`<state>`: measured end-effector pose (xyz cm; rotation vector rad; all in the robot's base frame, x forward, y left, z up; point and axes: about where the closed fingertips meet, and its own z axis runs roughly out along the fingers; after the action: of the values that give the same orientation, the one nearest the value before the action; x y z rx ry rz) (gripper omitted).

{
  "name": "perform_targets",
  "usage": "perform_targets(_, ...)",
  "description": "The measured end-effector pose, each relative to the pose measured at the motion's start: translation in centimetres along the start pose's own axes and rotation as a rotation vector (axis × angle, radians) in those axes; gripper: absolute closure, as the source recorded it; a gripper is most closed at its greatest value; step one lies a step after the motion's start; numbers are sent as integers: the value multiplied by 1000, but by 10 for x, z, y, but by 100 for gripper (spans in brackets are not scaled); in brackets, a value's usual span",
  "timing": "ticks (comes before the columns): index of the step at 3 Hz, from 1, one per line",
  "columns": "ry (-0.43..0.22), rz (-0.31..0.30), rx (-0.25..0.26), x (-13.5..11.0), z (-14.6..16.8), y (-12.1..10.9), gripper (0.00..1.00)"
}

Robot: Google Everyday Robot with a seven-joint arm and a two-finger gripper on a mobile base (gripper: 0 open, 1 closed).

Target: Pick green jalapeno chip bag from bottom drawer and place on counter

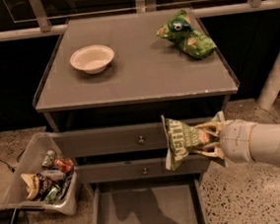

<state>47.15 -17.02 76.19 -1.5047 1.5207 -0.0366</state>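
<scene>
Glossy crinkled foil green jalapeno chip bag (182, 140), pinched by gripper (200, 139) before matt drawers (108, 140).

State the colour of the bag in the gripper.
Pale olive green with white lettering, in the camera view; the gripper holds the chip bag before the upper drawers.

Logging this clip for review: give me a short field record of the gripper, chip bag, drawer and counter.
gripper: right of the drawer fronts, shut on the green jalapeno chip bag
green jalapeno chip bag: held sideways in the air, above the bottom drawer, below counter level
bottom drawer: pulled open
counter: holds a white bowl at left, a brighter green bag at back right
task stage: bag out of drawer, not yet on counter
</scene>
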Motion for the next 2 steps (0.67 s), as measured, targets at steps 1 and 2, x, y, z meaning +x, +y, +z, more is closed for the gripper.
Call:
perform_targets(1, -10, -44, 45, -35, -28, -37, 100)
perform_targets(2, -10, -44, 45, -35, -28, -37, 100)
